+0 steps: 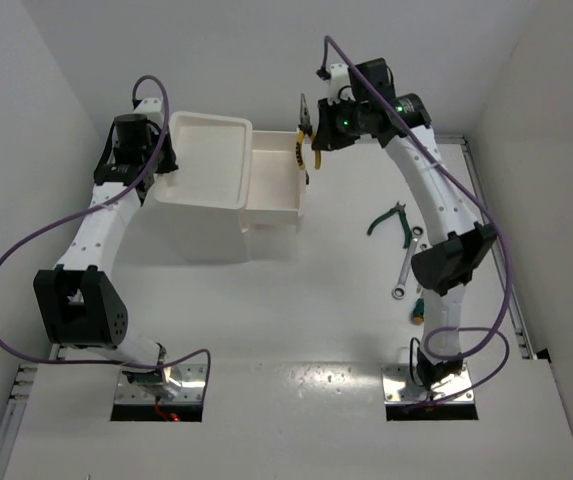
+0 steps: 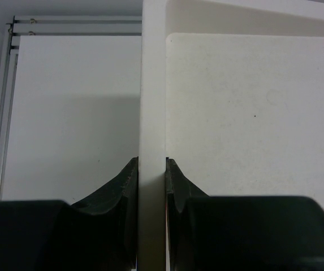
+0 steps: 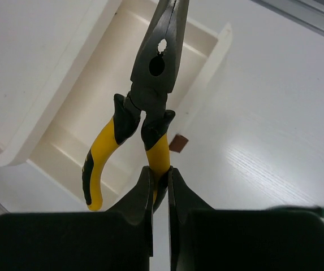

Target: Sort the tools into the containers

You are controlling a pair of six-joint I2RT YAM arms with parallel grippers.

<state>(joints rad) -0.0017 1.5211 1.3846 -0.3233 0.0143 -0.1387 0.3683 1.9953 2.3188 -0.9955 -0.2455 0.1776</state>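
White table [image 1: 296,330], white walls all round. My left arm is folded, elbow low, forearm rising to the white cabinet [image 1: 201,235], and my left gripper [image 2: 152,165] is pinched tight on the left rim of its tray top [image 2: 152,84]. My right arm stretches high and forward, wrist bent inward. My right gripper [image 3: 160,172] is clamped on one handle of the yellow-and-black-handled pliers [image 3: 156,68], nose pointing away from me, hanging above the pulled-out drawer [image 1: 271,185]. Beside my right arm the green-handled pliers [image 1: 391,220], a silver wrench [image 1: 406,265] and a green-handled screwdriver [image 1: 418,310] lie on the table.
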